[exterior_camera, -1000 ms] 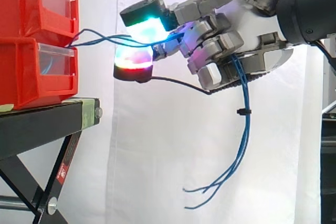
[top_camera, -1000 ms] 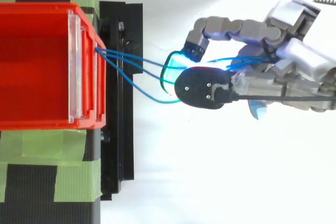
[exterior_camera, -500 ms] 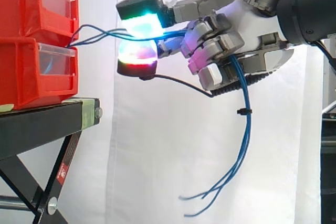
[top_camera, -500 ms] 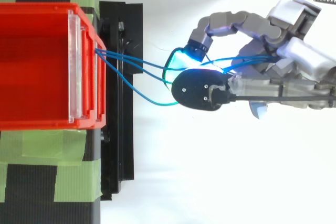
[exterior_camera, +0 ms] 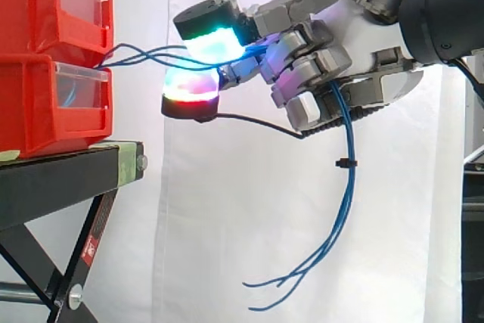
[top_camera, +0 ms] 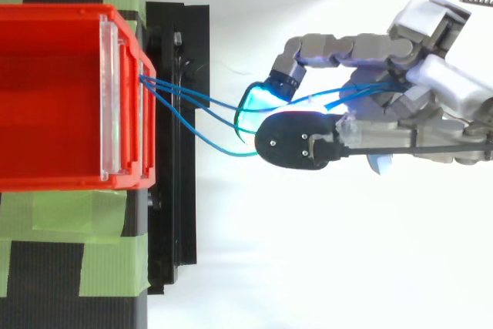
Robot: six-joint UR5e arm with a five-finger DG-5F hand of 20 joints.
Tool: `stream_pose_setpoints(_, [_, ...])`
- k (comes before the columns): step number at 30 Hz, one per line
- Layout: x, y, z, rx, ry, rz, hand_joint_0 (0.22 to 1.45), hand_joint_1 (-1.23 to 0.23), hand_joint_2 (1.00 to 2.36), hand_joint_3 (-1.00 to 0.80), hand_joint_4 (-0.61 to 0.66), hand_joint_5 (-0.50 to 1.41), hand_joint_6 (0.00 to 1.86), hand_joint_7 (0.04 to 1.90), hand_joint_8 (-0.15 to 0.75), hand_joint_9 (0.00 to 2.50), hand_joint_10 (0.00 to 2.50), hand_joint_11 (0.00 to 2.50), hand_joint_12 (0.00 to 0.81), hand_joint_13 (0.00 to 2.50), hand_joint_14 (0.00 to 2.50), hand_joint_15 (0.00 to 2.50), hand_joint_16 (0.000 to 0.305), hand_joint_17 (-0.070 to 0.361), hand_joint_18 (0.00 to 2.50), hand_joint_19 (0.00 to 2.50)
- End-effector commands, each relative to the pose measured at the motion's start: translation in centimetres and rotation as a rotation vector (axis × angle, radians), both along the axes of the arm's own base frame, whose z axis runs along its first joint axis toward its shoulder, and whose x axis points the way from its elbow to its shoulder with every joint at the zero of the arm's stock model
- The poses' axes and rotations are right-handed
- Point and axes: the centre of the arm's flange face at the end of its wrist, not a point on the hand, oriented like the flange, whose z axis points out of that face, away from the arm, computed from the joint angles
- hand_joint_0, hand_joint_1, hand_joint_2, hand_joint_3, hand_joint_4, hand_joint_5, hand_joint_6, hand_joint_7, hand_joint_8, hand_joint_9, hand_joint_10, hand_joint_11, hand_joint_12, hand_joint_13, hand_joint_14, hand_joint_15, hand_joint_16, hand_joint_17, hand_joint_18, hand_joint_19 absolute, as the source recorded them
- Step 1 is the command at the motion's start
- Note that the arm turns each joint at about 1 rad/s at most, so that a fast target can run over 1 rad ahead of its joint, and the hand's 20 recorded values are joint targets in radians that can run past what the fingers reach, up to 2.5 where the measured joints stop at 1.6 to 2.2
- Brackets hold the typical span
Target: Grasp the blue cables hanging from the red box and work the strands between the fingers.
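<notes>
1. Two red bins (exterior_camera: 53, 104) sit stacked on the stand (exterior_camera: 68, 168); neither has shifted.
2. The cables (exterior_camera: 147, 54) leave the bins' front where the upper bin meets the lower and run right, slightly slack, to the fingertips; from above they fan out from one spot, the lowest strand bowing toward the view's bottom; that anchored end is unchanged.
3. The pads (exterior_camera: 215, 39) pinch the strands, a green-cyan one above and a red-magenta one below; half a second ago the upper pad sat higher and further left, with the lower one tucked closer under it; now the upper has slid back right and the lower has dropped, much as they stood a second ago; from above, the upper finger has straightened; I read this as a back-and-forth rub, so the working of the strands is under way and not just the grasp.
4. The hand (exterior_camera: 355, 28) is closed on the cables; its other fingers curl over the bundle against the palm.
5. Below the hand the cables hang free past a black tie (exterior_camera: 344, 163); the loose ends have swung left over the last second; the rubbing probably sways the bundle, though the hold looks secure.
</notes>
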Motion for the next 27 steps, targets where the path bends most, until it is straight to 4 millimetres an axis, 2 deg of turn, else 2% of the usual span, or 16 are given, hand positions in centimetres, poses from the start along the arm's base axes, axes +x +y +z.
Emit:
stream_pose_setpoints(1, [0.0, -0.07, 0.0, 0.0, 0.0, -0.001, 0.74, -0.55, 1.47, -0.25, 0.33, 0.63, 0.02, 1.16, 0.445, 1.77, 2.5, 2.5, 0.688, 2.06, 2.5, 1.81, 0.238, 0.178, 2.5, 0.72])
stream_pose_setpoints(2, [0.02, -0.06, -0.08, -0.001, 0.001, -0.001, 0.72, -0.56, 1.47, -0.27, 0.3, 0.61, 0.02, 1.18, 0.445, 1.77, 2.5, 2.5, 0.688, 2.06, 2.5, 1.81, 0.238, 0.178, 2.5, 0.72])
stream_pose_setpoints(3, [0.02, -0.06, -0.08, -0.001, 0.001, -0.001, 0.92, -0.7, 1.12, -0.07, 0.24, 0.57, 0.02, 1.21, 0.445, 1.77, 2.5, 2.5, 0.688, 2.06, 2.5, 1.81, 0.238, 0.178, 2.5, 0.72])
stream_pose_setpoints(4, [0.01, -0.06, 0.0, 0.002, -0.001, 0.0, 1.02, -0.73, 1.0, 0.0, 0.21, 0.56, 0.02, 1.22, 0.445, 1.77, 2.5, 2.5, 0.688, 2.06, 2.5, 1.81, 0.238, 0.178, 2.5, 0.72])
stream_pose_setpoints(6, [0.01, -0.06, 0.0, 0.002, -0.001, 0.0, 1.21, -0.72, 1.01, -0.16, 0.15, 0.67, 0.02, 1.35, 0.445, 1.77, 2.5, 2.5, 0.688, 2.06, 2.5, 1.81, 0.238, 0.178, 2.5, 0.72])
stream_pose_setpoints(8, [0.01, -0.06, 0.0, 0.0, 0.0, 0.0, 1.25, -0.72, 1.02, -0.2, 0.14, 0.73, 0.01, 1.47, 0.445, 1.77, 2.5, 2.5, 0.688, 2.06, 2.5, 1.81, 0.238, 0.178, 2.5, 0.72])
stream_pose_setpoints(11, [0.01, -0.15, 0.0, 0.0, 0.0, -0.001, 1.18, -0.73, 1.02, -0.08, 0.17, 0.69, 0.0, 1.59, 0.445, 1.77, 2.5, 2.5, 0.688, 2.06, 2.5, 1.81, 0.238, 0.178, 2.5, 0.72])
stream_pose_setpoints(14, [0.01, -0.15, 0.0, 0.0, 0.0, -0.001, 1.08, -0.71, 1.02, 0.12, 0.18, 0.47, 0.27, 1.47, 0.445, 1.77, 2.5, 2.5, 0.688, 2.06, 2.5, 1.81, 0.238, 0.178, 2.5, 0.72])
stream_pose_setpoints(17, [0.01, -0.15, 0.0, 0.0, 0.0, -0.001, 0.89, -0.79, 1.01, 0.01, 0.19, 0.08, 1.08, 1.18, 0.445, 1.77, 2.5, 2.5, 0.688, 2.06, 2.5, 1.81, 0.238, 0.178, 2.5, 0.72])
stream_pose_setpoints(19, [0.01, -0.13, 0.0, 0.0, 0.0, 0.0, 0.88, -0.79, 1.01, -0.21, 0.17, 0.03, 1.24, 1.16, 0.445, 1.77, 2.5, 2.5, 0.688, 2.06, 2.5, 1.81, 0.238, 0.178, 2.5, 0.72])
stream_pose_setpoints(21, [0.03, -0.13, 0.01, 0.002, -0.002, 0.0, 0.97, -0.82, 1.02, -0.38, 0.01, 0.02, 1.3, 1.11, 0.445, 1.77, 2.5, 2.5, 0.688, 2.06, 2.5, 1.81, 0.238, 0.178, 2.5, 0.72])
stream_pose_setpoints(22, [0.03, -0.13, 0.01, 0.001, -0.001, 0.0, 1.02, -0.83, 1.02, -0.35, -0.07, 0.01, 1.33, 1.11, 0.445, 1.77, 2.5, 2.5, 0.688, 2.06, 2.5, 1.81, 0.238, 0.178, 2.5, 0.72])
stream_pose_setpoints(23, [0.03, -0.13, 0.01, 0.001, -0.001, 0.0, 1.09, -0.83, 1.02, -0.19, -0.16, 0.0, 1.31, 1.3, 0.445, 1.77, 2.5, 2.5, 0.688, 2.06, 2.5, 1.81, 0.238, 0.178, 2.5, 0.72])
stream_pose_setpoints(24, [0.03, -0.13, 0.01, 0.001, -0.001, 0.0, 1.19, -0.85, 1.01, -0.12, -0.18, -0.03, 1.45, 1.42, 0.445, 1.77, 2.5, 2.5, 0.688, 2.06, 2.5, 1.81, 0.238, 0.178, 2.5, 0.72])
stream_pose_setpoints(26, [0.01, -0.13, 0.0, 0.0, 0.0, 0.0, 1.28, -0.84, 1.01, -0.1, -0.2, 0.07, 1.37, 1.65, 0.445, 1.77, 2.5, 2.5, 0.688, 2.06, 2.5, 1.81, 0.238, 0.178, 2.5, 0.72])
stream_pose_setpoints(27, [0.01, -0.13, 0.0, 0.002, -0.001, 0.0, 1.18, -0.85, 1.25, -0.16, -0.16, 0.12, 1.31, 1.72, 0.445, 1.77, 2.5, 2.5, 0.688, 2.06, 2.5, 1.81, 0.238, 0.178, 2.5, 0.72])
